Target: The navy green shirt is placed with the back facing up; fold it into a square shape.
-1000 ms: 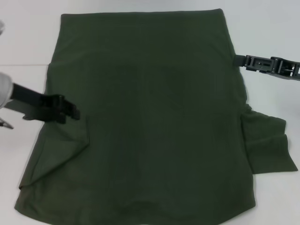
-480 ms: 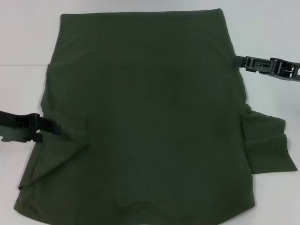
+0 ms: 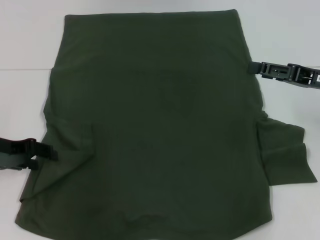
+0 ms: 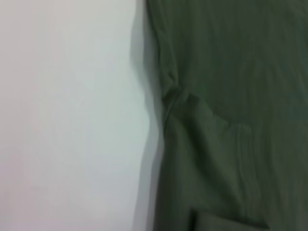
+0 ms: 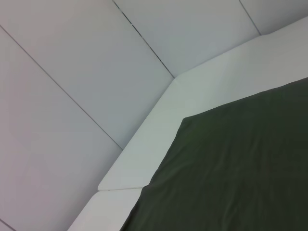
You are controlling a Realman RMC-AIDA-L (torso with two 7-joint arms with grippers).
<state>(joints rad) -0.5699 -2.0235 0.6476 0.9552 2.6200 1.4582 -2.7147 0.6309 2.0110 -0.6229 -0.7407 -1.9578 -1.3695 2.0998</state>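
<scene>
The navy green shirt (image 3: pixel 160 125) lies spread flat on the white table (image 3: pixel 25 40) and fills most of the head view. Its left sleeve (image 3: pixel 70 160) is folded inward over the body as a triangular flap. Its right sleeve (image 3: pixel 285 155) still sticks out to the side. My left gripper (image 3: pixel 47 157) is open at the shirt's lower left edge and holds nothing. My right gripper (image 3: pixel 254 66) hovers above the shirt's upper right edge. The left wrist view shows the shirt's creased edge (image 4: pixel 231 120), and the right wrist view a corner of the shirt (image 5: pixel 240 168).
Bare white table (image 4: pixel 67 115) borders the shirt on the left, on the right and at the far end. In the right wrist view the table's far edge (image 5: pixel 144 159) meets pale wall panels.
My left gripper has let go of the folded left sleeve and drawn back down and to the left, to the shirt's left edge. The right arm has stayed in place.
</scene>
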